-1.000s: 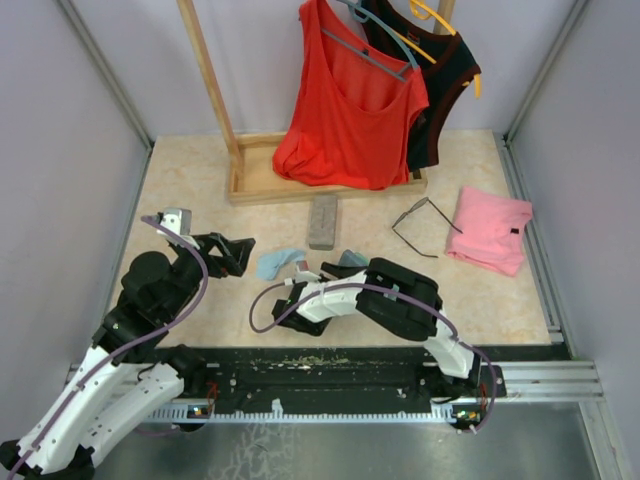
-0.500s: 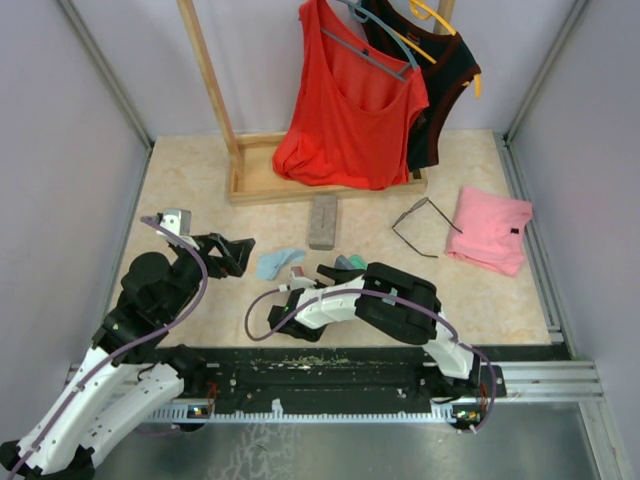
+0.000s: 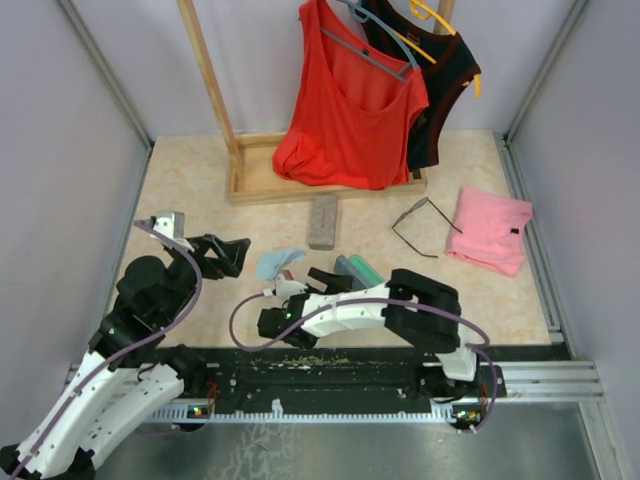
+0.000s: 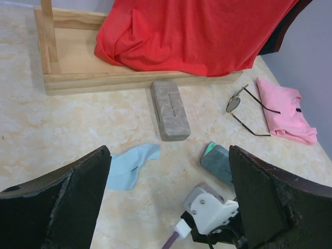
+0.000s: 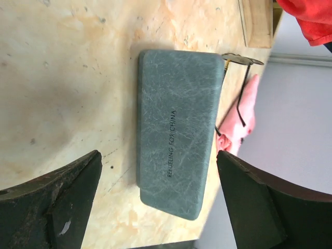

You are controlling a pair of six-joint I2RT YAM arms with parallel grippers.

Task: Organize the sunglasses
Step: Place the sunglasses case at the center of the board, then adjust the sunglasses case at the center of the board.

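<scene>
One pair of thin dark wire-framed sunglasses lies unfolded on the table at the right, beside a pink cloth; it also shows in the left wrist view and the right wrist view. The second pair is out of view. My right gripper is open and empty, with its jaws standing either side of a grey-green glasses case lying flat just ahead of it. My left gripper is open and empty, held above the table left of a light blue wiping cloth.
A tan-grey glasses case lies mid-table before the wooden rack base. Red and black garments hang over it. A folded pink cloth lies at the right. Walls close in on both sides.
My right arm has drawn back toward the near edge and to the left, uncovering the grey-green case. My left arm has shifted only slightly.
</scene>
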